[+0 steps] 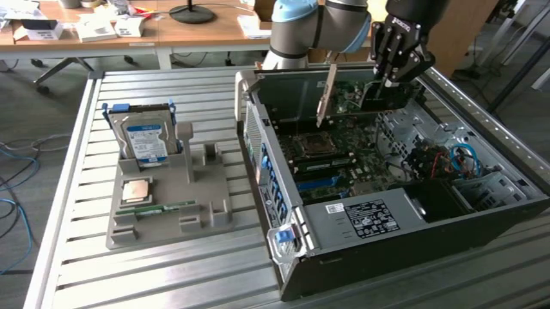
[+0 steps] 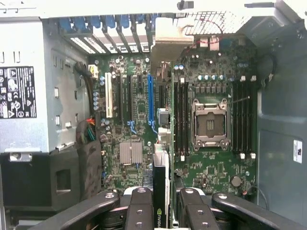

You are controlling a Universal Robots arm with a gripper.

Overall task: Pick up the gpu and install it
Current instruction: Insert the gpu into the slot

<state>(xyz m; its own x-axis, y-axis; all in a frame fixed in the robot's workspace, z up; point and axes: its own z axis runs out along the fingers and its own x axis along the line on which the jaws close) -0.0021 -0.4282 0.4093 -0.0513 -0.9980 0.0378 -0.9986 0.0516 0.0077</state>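
I see the gripper (image 1: 391,78) over the open computer case (image 1: 361,257), its 2 fingers (image 2: 140,213) pinching the gpu (image 1: 380,96) from both faces. In the exterior view the card hangs on edge over the far end of the case, above the motherboard (image 1: 344,168). Its silver bracket (image 1: 326,96) points to the exterior view's left, close to the case's rear wall.

From the wrist view I look straight down the card's thin edge (image 2: 162,184) onto the board. That edge runs between the blue slot (image 2: 150,98) and the empty CPU socket (image 2: 209,125), parallel to the slot. I cannot tell whether the card touches any slot.

To the exterior view's left of the case, well apart from it, a grey holder (image 1: 202,206) sits on the slatted metal counter (image 1: 172,277). It carries a hard drive (image 1: 146,138) standing upright and a green memory stick (image 1: 159,208) standing on its long edge.
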